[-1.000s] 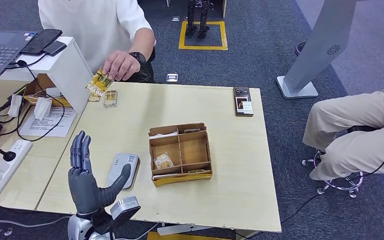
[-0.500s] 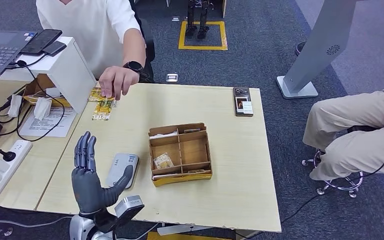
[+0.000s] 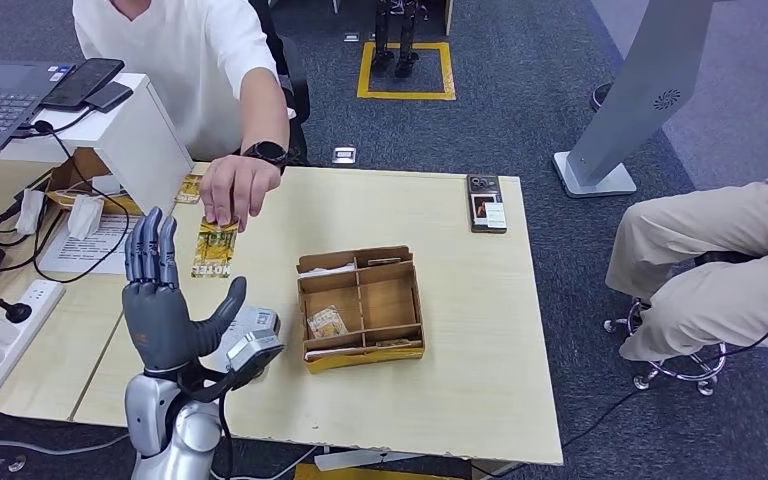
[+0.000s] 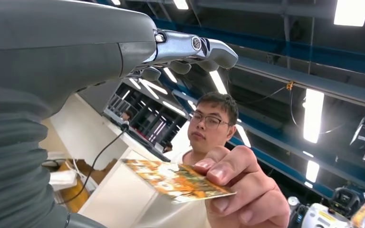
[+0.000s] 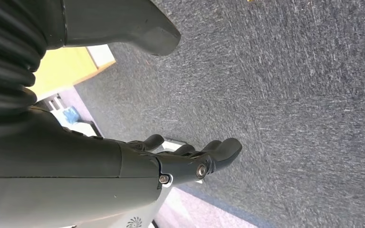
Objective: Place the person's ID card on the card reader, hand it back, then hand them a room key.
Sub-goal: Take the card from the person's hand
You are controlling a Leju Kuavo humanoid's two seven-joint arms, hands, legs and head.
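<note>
— What's in the cardboard box (image 3: 362,305)?
— Dividers; a yellow card (image 3: 326,322) in the near-left compartment, flat cards along the edges.
— The ID card (image 3: 214,248)?
— Pinched in the person's hand (image 3: 230,190), far-left, beside the left hand (image 3: 163,305), spread and empty. Right hand (image 5: 138,164) hangs loosely spread over carpet.

The left hand (image 3: 165,315) was raised upright on its silver arm, fingers straight and together, thumb spread aside, nothing held. The right hand (image 5: 171,161) was hung low, fingers loosely extended, empty.
</note>
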